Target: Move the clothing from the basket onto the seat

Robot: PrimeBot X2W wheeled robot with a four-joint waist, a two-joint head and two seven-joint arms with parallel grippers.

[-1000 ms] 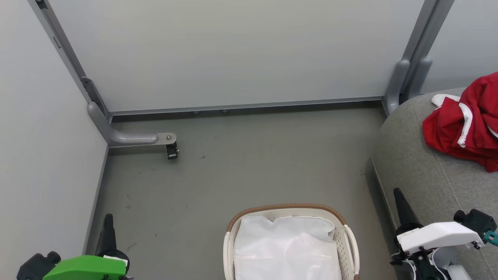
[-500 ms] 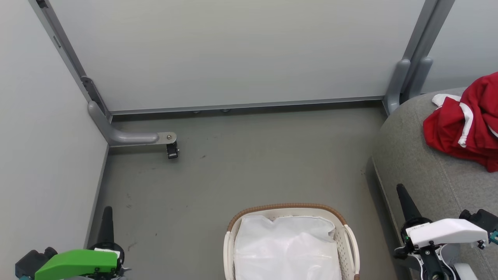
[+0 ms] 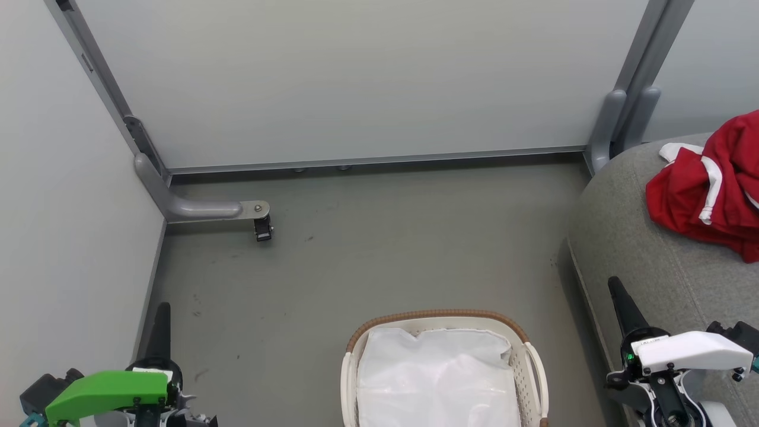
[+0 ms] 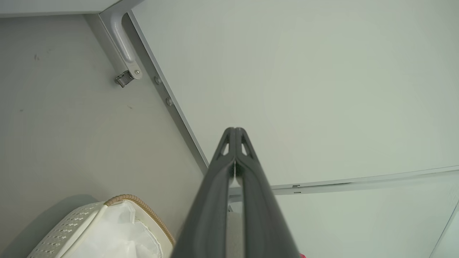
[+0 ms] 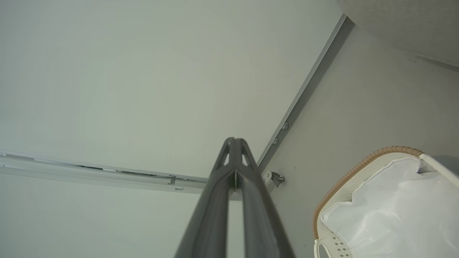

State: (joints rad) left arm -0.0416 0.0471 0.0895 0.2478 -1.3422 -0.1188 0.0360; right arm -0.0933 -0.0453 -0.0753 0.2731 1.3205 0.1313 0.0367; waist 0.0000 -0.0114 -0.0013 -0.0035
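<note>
Green plastic caps the left tool point(image 3: 162, 311), low at the left, its two dark fingers pressed together on nothing and pointing up over the floor point(image 3: 356, 261); it looks parked rather than working. In the middle the laundry basket point(image 3: 436, 315) stands on the floor, and the part in view holds a white liner point(image 3: 436, 373) and no garment, so I judge it emptied. The white-capped right tool point(image 3: 615, 286) has its fingers meeting too, holding nothing, beside the near edge of the grey upholstered seat point(image 3: 634, 255). On that seat lies the red clothing point(image 3: 702, 196), crumpled, with white trim showing, well apart from the basket. The task looks done. Pale partition panels point(image 3: 356, 77) on grey metal feet point(image 3: 195, 210) box in the dull, scuffed floor.
</note>
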